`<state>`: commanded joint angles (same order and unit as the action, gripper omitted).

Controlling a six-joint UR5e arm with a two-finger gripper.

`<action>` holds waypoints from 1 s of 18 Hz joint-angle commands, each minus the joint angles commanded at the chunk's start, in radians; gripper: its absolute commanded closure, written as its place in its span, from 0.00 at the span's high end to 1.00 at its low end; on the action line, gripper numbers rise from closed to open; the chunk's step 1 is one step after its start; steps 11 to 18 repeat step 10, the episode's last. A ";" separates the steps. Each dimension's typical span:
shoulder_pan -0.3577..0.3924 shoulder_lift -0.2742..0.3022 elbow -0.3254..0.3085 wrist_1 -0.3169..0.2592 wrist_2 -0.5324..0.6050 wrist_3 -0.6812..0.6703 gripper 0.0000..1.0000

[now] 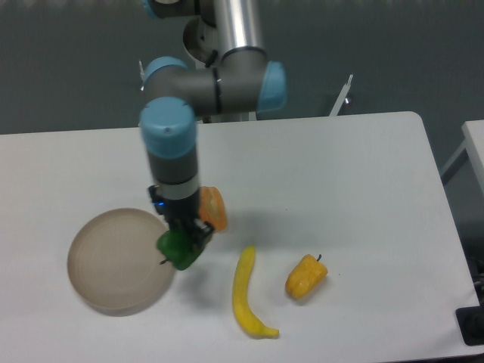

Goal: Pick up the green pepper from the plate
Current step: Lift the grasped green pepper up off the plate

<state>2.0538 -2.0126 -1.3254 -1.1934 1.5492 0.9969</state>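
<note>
The plate (113, 261) lies at the table's (340, 174) eight o'clock. The green pepper (177, 249) hangs over its three o'clock rim (held in the gripper (181, 240)). The banana (247, 293) lies at six o'clock, the yellow pepper (305, 276) to its right.

The scene is seen from one fixed camera, set high in front, looking down across the whole table (363, 166) toward the arm's base.

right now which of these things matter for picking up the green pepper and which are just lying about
Part of the job:
- green pepper, held in the gripper
- plate, now bare

Just lying about:
- banana
- yellow-orange pepper
- orange piece, partly hidden behind the arm
</note>
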 joint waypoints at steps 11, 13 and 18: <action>0.078 0.031 0.009 -0.043 0.014 0.124 0.52; 0.078 0.031 0.009 -0.043 0.014 0.124 0.52; 0.078 0.031 0.009 -0.043 0.014 0.124 0.52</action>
